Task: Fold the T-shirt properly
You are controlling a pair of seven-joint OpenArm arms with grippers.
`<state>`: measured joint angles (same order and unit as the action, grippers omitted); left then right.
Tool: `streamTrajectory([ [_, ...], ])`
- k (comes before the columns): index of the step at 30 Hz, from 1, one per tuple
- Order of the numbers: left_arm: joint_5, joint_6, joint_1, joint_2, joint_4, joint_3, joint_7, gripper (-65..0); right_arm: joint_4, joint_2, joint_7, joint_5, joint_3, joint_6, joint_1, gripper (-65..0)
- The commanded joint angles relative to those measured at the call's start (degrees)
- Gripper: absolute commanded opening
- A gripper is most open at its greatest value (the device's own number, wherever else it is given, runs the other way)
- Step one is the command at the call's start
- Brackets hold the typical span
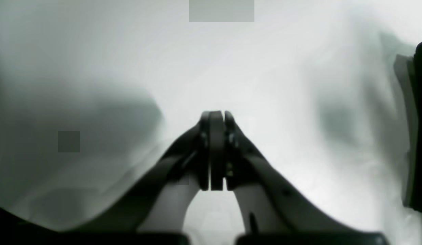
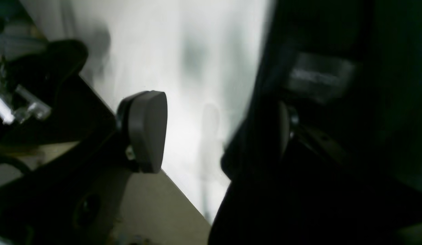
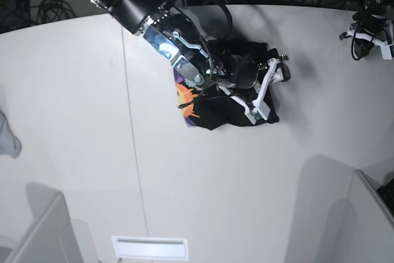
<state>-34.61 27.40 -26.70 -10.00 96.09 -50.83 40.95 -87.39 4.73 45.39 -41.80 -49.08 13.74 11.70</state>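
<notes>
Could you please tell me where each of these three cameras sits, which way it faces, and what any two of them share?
Left wrist: on the left arm, looking along its left gripper, pads pressed together, over the bare white table.
Right wrist: on the right arm, looking between its right gripper pads, set apart, beside the T-shirt.
Base: overhead, looking down at the table, the right arm over the crumpled shirt.
Shared: base and right wrist both show the shirt and right gripper.

T-shirt [image 3: 228,112] | black, bunched compact | orange print at edge | on table
</notes>
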Motion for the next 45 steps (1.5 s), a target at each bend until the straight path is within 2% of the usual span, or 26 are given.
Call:
streamTrajectory([
  [1,-0.77,0.34,-0.07,-0.86,0.74,-0.47,-1.17,-65.0,-1.97,0.94,-0.59,-0.97,-1.34,-0.42,1.26,-26.0],
  [7,-0.77,0.34,0.19,-0.95,0.74,-0.38,-1.17,-65.0,-8.03,1.29,-0.51,-0.7,-8.11,-0.86,3.28,-26.0],
  [10,-0.77,0.34,0.19,-0.95,0.83,-0.38,-1.17,-65.0,-13.22,-1.52,-0.51,-0.53,-7.84,-0.42,4.6,-26.3],
  [12,-0.86,0.34,-0.07,-0.95,1.27,-0.03,-1.17,-65.0,-16.47,-4.25,-0.51,-0.53,-4.33,-0.42,4.34,-28.5],
  [13,-1.21,0.34,-0.16,-0.95,1.44,0.06,-1.17,-65.0,-17.7,-5.57,-0.59,-0.53,-2.22,-0.42,3.81,-32.1],
  [14,-1.21,0.34,-0.25,-0.86,1.8,0.23,-1.17,-65.0,-18.67,-7.15,-0.68,-0.53,0.6,-0.42,2.76,-38.9],
  [16,-1.21,0.34,-0.42,-0.77,3.03,2.43,-1.17,-65.0,-19.55,-9.26,-0.95,-0.53,6.22,-0.42,0.47,-57.8],
  [17,-1.21,0.34,-0.51,-0.77,3.82,3.84,-1.17,-65.0,-19.55,-9.87,-0.95,-0.53,9.12,-0.42,-0.41,-65.0],
  [20,-1.21,0.34,-0.51,-0.68,6.72,7.44,-1.17,-65.0,-18.67,-10.75,-0.86,-0.53,18.27,-0.51,-3.48,-65.0],
  [22,-1.21,0.34,-0.51,0.02,8.92,9.91,-1.17,-65.0,-17.88,-11.28,-0.68,-0.53,21.87,-0.77,-3.92,-65.0],
  [26,-1.21,0.34,0.1,2.4,14.1,15.71,-1.17,-65.0,-15.77,-13.39,-0.77,-0.62,23.01,-0.77,-4.01,-65.0],
  [29,-1.57,0.34,0.46,3.8,15.42,19.58,-1.17,-65.0,-15.86,-13.74,-0.95,-0.62,23.01,-0.77,-5.86,-65.0],
  [34,-8.6,0.34,0.28,3.8,15.07,20.45,-1.17,-65.0,-15.86,-15.68,-0.95,-0.53,23.1,-0.86,-7.53,-65.0],
  [35,-9.74,0.34,0.28,3.8,14.81,20.45,-1.17,-60.6,-15.86,-15.76,-0.95,-0.62,23.1,-0.86,-7.62,-65.0],
  [40,-11.41,0.34,1.07,3.8,11.29,20.89,-1.17,-11.2,-15.95,-16.38,-0.95,-0.62,23.1,-0.86,-8.76,-65.0],
  [41,-11.41,0.34,1.6,3.98,10.76,20.98,-1.17,-4.3,-15.95,-16.38,-0.95,-0.7,23.1,-0.86,-8.76,-65.0],
  [42,-11.41,0.34,2.39,4.07,9.97,21.07,-1.17,0.0,-15.95,-16.38,-1.03,-0.7,23.1,-0.86,-8.94,-65.0],
  [45,-11.41,0.34,3.89,4.07,6.98,23.0,-1.17,0.0,-16.03,-16.29,-2.0,-0.88,23.19,-0.86,-9.29,-65.0],
])
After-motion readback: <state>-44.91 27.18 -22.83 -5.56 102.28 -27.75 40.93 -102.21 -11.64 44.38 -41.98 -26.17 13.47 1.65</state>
